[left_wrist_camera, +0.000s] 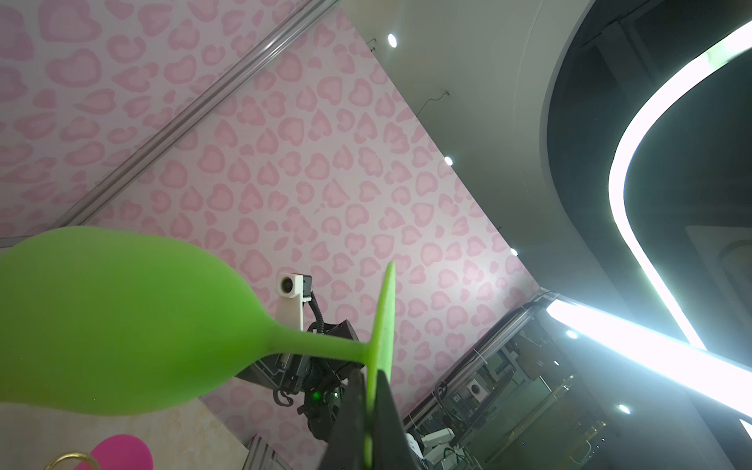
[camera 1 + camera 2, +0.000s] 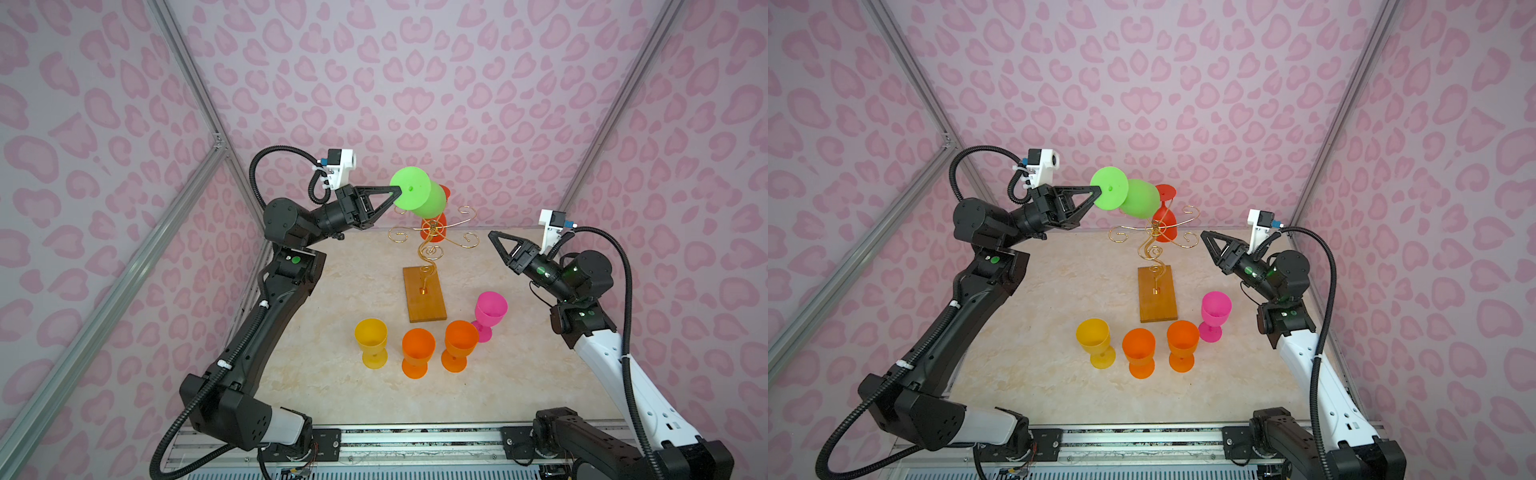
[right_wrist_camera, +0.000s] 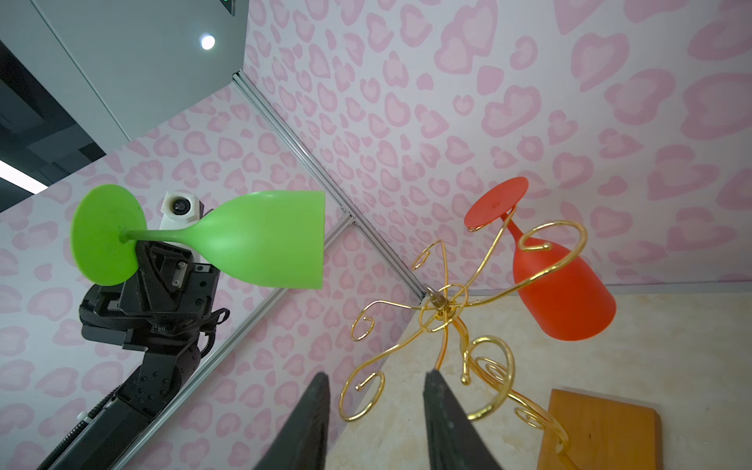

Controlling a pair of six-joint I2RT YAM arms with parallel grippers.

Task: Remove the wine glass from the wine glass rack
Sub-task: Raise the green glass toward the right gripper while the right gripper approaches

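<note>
My left gripper is shut on the round foot of a green wine glass. The glass lies nearly sideways in the air, up and left of the top of the wine glass rack and apart from its gold scroll arms. A red wine glass hangs upside down from a far arm of the rack. My right gripper is open and empty, just right of the rack's arms and pointing at them.
Upright on the marble tabletop, in front of the rack's wooden base, stand a yellow glass, two orange glasses and a pink glass. Pink patterned walls close in three sides.
</note>
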